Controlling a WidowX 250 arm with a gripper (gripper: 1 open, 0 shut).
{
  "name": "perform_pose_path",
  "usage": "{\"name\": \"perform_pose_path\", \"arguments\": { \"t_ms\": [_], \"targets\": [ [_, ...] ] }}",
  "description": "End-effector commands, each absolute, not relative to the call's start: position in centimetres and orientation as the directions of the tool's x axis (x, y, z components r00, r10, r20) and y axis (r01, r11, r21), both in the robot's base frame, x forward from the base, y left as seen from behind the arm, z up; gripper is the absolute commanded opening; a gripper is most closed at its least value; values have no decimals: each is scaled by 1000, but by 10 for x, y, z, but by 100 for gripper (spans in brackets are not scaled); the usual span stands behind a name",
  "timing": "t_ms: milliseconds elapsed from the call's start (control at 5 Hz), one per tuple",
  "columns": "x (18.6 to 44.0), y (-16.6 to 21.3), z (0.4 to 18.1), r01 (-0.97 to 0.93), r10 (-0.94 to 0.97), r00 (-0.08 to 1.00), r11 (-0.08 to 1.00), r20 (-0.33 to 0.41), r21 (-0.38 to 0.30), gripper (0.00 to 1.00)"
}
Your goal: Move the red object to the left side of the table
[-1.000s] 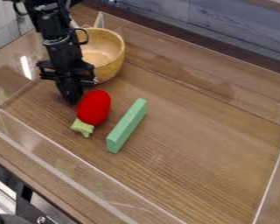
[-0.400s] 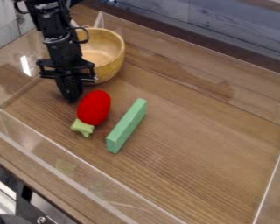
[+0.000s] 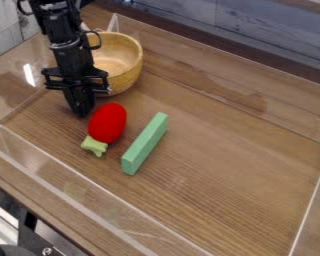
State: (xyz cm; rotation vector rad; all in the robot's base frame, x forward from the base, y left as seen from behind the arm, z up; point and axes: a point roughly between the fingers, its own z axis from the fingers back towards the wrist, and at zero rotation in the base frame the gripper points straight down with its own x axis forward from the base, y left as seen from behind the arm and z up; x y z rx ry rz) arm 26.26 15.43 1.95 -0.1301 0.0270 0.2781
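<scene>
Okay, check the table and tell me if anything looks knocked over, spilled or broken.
Nothing stands out. The red toy fruit lies on its side on the table, its pale green stem toward the near left, with the green block beside it. No spill or damage shows.

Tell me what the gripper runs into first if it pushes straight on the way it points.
The gripper points down toward the brown wooden tabletop, so that is probably what it meets first; the red toy fruit sits right beside its tip, and one view leaves the depth unclear.
</scene>
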Motion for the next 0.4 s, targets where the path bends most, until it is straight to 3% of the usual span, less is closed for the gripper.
{"name": "perform_pose_path", "arguments": {
  "t_ms": [0,200],
  "targets": [
    [272,159,29,-274,274,962,956,-8,-105,0],
    [273,160,29,-281,281,960,954,-12,-103,0]
  ]
}}
